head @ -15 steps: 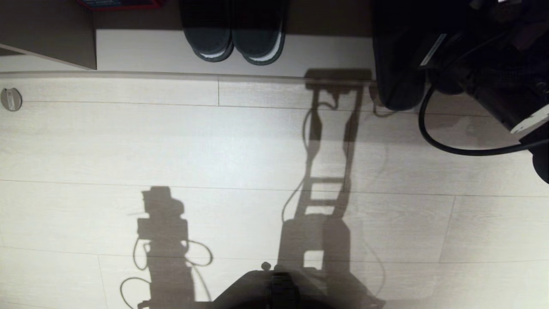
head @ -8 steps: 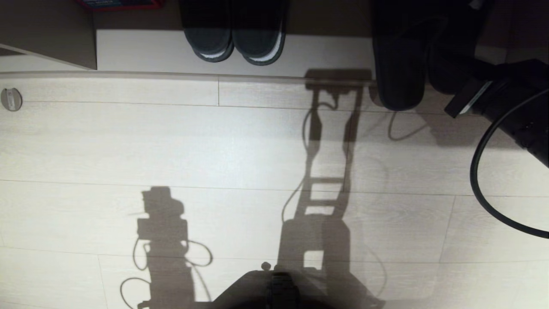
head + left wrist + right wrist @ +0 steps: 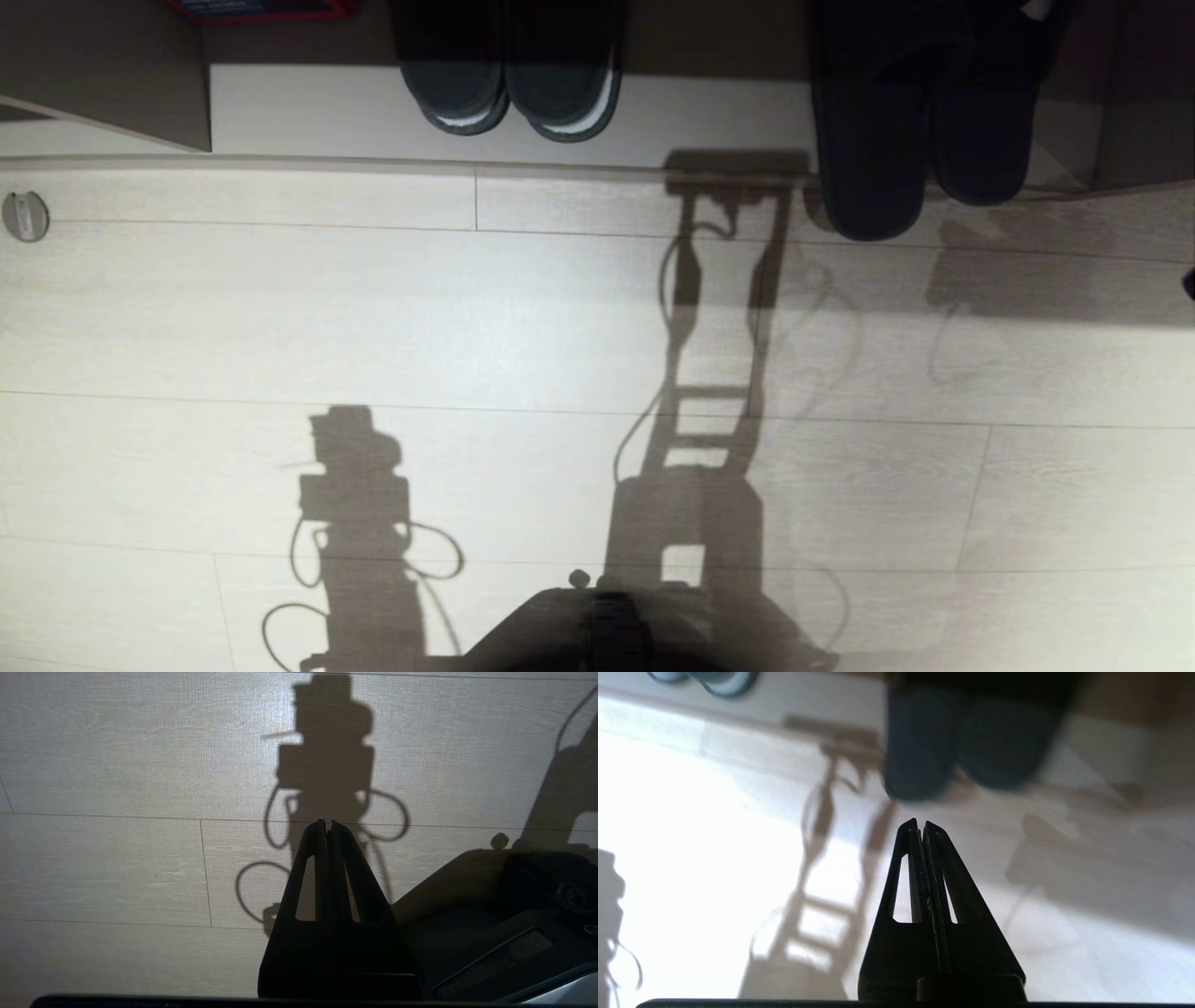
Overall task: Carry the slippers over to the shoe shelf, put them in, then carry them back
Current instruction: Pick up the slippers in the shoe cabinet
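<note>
The right gripper (image 3: 920,828) has its two fingers pressed together with nothing between them, and it points toward the slippers (image 3: 966,742) from a little way off, above the pale plank floor (image 3: 714,812). The left gripper (image 3: 327,828) is also closed and empty, and it hangs parked over the floor beside the robot's base (image 3: 514,914).

The slippers (image 3: 920,121) lie side by side in the right compartment of the shoe shelf (image 3: 327,112). Their rounded ends stick out over the pale base board toward the floor, and the left one reaches further out than the other.

They are dark, flat and thin, with a matt surface. The strap bands are deep in the shadow of the shelf and I cannot see them clearly.

I judge that they are light and soft, so they can bend or hang down when lifted. The good place to take hold is probably the strap band or the inner edges where the two touch, so both come out together. The protruding ends would be easier to reach, but one slipper may slide out.

A second pair, closed-toe slippers with white sole rims (image 3: 509,84), stands in the middle compartment, well apart.
</note>
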You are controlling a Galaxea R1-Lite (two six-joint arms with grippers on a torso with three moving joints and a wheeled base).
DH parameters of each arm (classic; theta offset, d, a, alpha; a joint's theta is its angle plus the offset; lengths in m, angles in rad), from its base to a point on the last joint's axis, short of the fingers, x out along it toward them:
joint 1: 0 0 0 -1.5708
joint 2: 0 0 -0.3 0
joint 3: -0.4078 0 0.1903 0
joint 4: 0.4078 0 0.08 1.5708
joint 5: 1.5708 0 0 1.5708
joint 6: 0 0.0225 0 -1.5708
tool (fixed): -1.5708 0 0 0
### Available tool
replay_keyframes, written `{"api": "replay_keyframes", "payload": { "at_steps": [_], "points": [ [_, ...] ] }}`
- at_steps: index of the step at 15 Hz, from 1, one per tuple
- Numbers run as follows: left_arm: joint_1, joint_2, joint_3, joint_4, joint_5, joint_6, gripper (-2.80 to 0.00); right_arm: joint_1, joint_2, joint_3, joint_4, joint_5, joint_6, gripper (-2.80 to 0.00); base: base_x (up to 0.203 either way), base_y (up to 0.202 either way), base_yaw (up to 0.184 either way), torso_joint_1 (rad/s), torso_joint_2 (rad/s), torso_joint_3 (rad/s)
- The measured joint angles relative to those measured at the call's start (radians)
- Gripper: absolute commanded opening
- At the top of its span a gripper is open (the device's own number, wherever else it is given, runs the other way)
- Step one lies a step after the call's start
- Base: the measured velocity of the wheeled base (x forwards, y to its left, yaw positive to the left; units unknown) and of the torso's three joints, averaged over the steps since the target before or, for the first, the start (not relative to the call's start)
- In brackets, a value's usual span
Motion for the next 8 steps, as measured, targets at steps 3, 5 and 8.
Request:
{"api": "replay_keyframes", "payload": {
  "at_steps": [3,5,8],
  "points": [
    [0.0,0.0,0.0,0.0,0.0,0.0,-2.8,-0.097,-0.21,0.071,0.196,-0.005,0.009,-2.8,0.0,0.0,0.0,0.0,0.0,0.0],
    [-0.001,0.0,0.0,0.0,0.0,0.0,-2.8,-0.175,-0.346,0.126,0.309,-0.002,0.014,-2.8,0.0,0.0,0.0,0.0,0.0,0.0],
    [-0.001,0.0,0.0,0.0,0.0,0.0,-2.8,-0.275,-0.501,0.253,0.362,0.001,0.017,-2.8,0.0,0.0,0.0,0.0,0.0,0.0]
  ]
}}
